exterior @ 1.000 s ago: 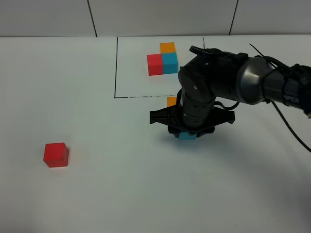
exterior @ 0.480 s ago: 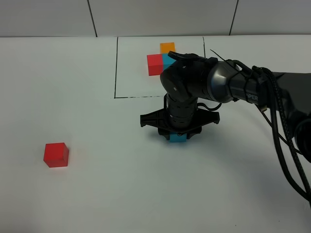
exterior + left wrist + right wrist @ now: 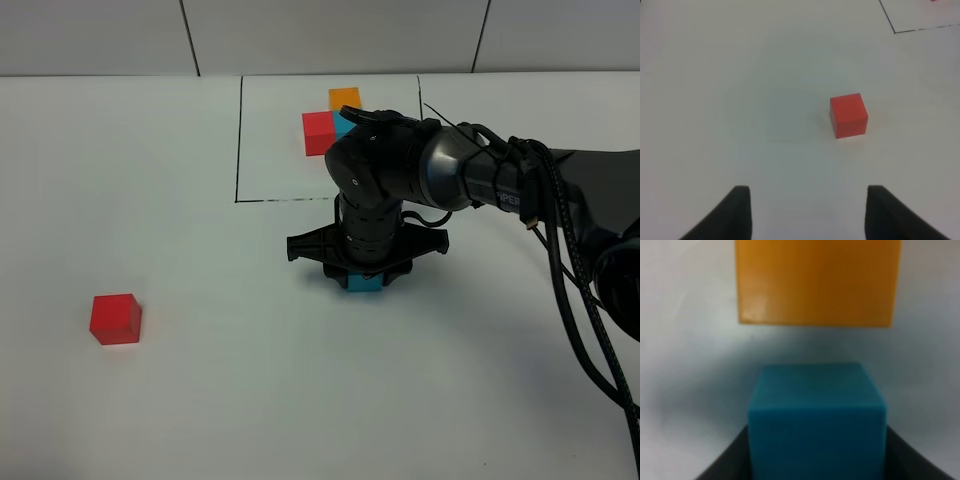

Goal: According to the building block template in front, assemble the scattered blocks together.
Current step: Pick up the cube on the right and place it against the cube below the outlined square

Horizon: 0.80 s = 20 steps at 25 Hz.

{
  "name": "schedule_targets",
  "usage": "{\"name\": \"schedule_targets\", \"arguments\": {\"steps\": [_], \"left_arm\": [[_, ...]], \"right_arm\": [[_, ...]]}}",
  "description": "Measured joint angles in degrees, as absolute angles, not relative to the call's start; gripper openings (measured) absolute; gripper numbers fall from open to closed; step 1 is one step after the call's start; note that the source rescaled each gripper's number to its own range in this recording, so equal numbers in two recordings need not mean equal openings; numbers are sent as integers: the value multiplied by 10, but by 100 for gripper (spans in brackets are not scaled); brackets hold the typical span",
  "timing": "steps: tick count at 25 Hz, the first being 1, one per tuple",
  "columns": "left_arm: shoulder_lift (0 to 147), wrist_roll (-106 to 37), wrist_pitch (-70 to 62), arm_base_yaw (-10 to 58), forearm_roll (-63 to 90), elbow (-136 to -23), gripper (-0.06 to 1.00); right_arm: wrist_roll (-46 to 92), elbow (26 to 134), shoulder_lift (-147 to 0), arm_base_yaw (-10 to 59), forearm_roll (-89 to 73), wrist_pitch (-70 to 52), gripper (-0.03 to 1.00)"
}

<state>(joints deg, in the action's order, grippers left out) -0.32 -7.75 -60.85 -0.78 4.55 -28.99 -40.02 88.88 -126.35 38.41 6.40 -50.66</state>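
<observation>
The template (image 3: 335, 120), an orange, red and blue trio, sits inside a black drawn rectangle at the back. My right gripper (image 3: 365, 275) is shut on the blue cube (image 3: 365, 284), low over the table just in front of the rectangle. In the right wrist view the blue cube (image 3: 817, 420) sits between the fingers, with the orange cube (image 3: 817, 282) close beyond it. The arm hides the orange cube in the exterior view. The red cube (image 3: 115, 318) lies far left. My left gripper (image 3: 807, 220) is open, with the red cube (image 3: 848, 115) ahead of it.
The right arm's black body (image 3: 400, 180) and its cables (image 3: 570, 280) cover the rectangle's front right part. The rectangle's front line (image 3: 280, 200) runs just behind the gripper. A corner of that line shows in the left wrist view (image 3: 895, 31).
My right arm moved left and slightly towards the front with the blue cube in it, and now hides the orange cube. The red cube has not moved.
</observation>
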Motion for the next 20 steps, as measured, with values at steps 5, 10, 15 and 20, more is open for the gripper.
{"name": "schedule_targets", "arguments": {"steps": [5,10,15,20], "left_arm": [[-3,-78,-609,-8,45,-290,15],[-3,-78,-609,-8,45,-290,15],[-3,-78,-609,-8,45,-290,15],[-3,-78,-609,-8,45,-290,15]], "right_arm": [[-401,889,-1265,384,78,-498,3],[-401,889,-1265,382,79,-490,3],[-401,889,-1266,378,85,-473,3],[-401,889,-1266,378,89,-468,3]]}}
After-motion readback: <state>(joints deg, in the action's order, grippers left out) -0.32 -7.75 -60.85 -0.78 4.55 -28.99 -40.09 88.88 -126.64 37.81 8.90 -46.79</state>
